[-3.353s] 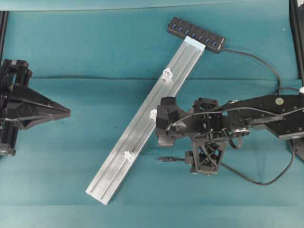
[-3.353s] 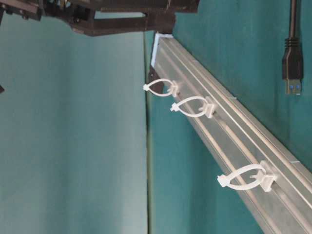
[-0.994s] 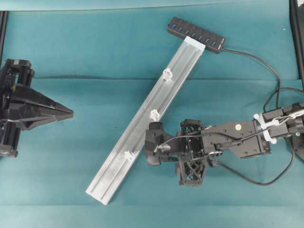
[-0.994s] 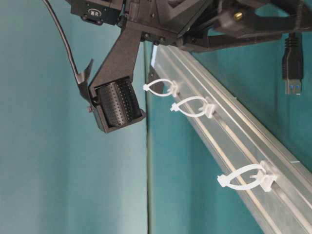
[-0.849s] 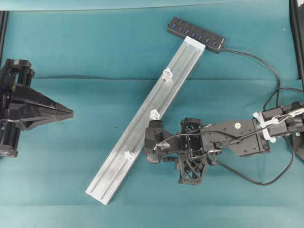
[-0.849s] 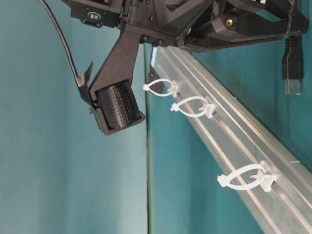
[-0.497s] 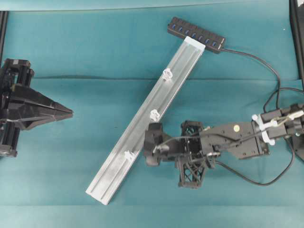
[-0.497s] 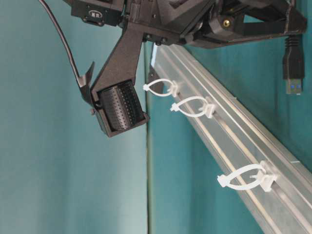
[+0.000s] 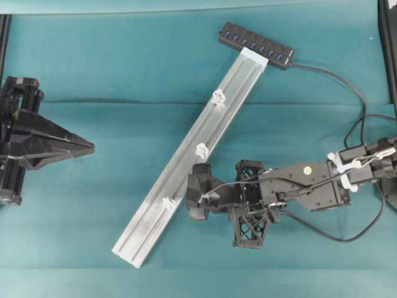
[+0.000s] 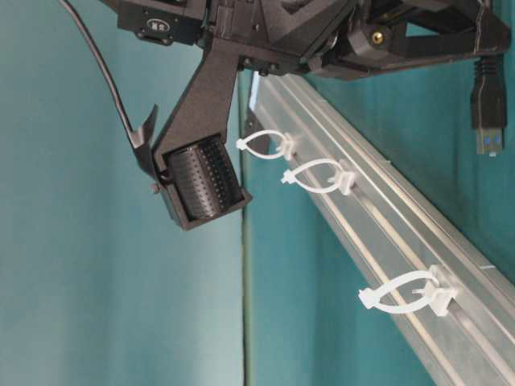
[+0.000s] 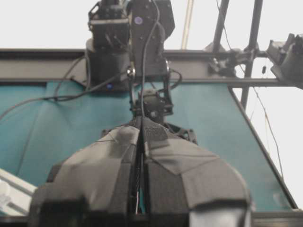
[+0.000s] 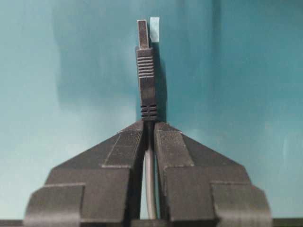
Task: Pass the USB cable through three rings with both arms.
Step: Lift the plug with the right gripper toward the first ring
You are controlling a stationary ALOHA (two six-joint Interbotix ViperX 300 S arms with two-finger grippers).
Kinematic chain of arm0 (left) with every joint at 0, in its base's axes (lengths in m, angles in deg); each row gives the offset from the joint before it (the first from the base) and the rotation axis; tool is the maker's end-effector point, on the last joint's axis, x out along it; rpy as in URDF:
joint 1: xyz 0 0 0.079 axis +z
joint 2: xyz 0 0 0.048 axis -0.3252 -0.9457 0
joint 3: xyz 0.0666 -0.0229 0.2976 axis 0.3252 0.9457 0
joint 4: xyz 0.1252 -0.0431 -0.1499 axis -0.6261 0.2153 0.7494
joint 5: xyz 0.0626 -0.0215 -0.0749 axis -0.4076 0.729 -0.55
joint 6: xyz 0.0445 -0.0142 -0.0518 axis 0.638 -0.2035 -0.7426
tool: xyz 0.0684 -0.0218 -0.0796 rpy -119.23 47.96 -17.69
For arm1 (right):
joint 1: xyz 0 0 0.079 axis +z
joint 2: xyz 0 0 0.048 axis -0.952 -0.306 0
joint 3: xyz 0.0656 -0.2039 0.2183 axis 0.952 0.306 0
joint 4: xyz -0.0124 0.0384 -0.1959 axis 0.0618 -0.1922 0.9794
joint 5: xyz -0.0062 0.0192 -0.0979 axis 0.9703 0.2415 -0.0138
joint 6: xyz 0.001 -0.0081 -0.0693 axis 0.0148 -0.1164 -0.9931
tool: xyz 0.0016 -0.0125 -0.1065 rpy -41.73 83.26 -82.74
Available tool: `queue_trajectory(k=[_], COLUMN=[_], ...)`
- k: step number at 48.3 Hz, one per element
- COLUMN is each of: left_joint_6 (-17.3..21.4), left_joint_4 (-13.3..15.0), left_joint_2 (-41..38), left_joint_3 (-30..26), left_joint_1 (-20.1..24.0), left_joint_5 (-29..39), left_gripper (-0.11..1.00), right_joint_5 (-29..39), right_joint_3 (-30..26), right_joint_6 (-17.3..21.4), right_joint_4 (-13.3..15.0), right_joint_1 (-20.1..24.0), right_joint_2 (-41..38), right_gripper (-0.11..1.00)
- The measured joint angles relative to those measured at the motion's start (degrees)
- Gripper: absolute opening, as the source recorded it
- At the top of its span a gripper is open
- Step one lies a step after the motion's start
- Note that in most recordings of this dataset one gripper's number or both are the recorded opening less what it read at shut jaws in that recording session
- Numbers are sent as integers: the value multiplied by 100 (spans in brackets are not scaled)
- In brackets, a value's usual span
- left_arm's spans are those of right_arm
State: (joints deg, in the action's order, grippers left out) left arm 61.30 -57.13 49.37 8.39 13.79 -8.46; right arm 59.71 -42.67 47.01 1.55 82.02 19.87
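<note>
While no writing is legible, the right gripper clamps the USB cable; left gripper closed.

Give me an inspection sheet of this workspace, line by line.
Surface: teal cloth with a crease across it.
Job's things: USB cable, plug pointing out past the gripper tips; three rings stand on the silver rail, none threaded.
Clutter: black hub bar at the rail's far end.
Grippers: right gripper shut on the USB cable just behind the plug; left gripper shut, empty, apart from the rail.
Cables: hub lead loops along the right edge.
Surroundings: black frame bars behind.
</note>
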Motion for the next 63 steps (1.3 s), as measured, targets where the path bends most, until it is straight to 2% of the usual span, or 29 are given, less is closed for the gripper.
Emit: queue_trajectory(k=[8, 17, 29, 37, 43, 51, 63], left_joint_6=[0, 0, -62, -62, -62, -62, -62], left_joint_4=[0, -9, -9, -9, 0, 0, 0], left_joint_2=[0, 167, 404, 545, 703, 853, 650], left_joint_3=[-9, -9, 0, 0, -9, -18, -202], left_joint_1=[0, 0, 0, 0, 0, 0, 0], left_joint_5=[0, 26, 334, 519, 712, 940, 932], left_gripper=[-1, -1, -1, -1, -1, -1, -1], right_joint_5=[694, 1784, 2742, 2962, 3032, 3226, 3270], right_joint_3=[-316, -976, -1591, -1652, -1679, -1758, -1784], right_joint_6=[-325, -853, -1424, -1652, -1837, -2505, -3929], right_joint_4=[-9, -9, -9, 18, 167, 369, 598], right_joint_1=[-35, -439, -1327, -1960, -2399, -2909, -3735], right_joint_2=[624, 1292, 1635, 1749, 1775, 1767, 1758], right_gripper=[7, 7, 7, 7, 7, 7, 7])
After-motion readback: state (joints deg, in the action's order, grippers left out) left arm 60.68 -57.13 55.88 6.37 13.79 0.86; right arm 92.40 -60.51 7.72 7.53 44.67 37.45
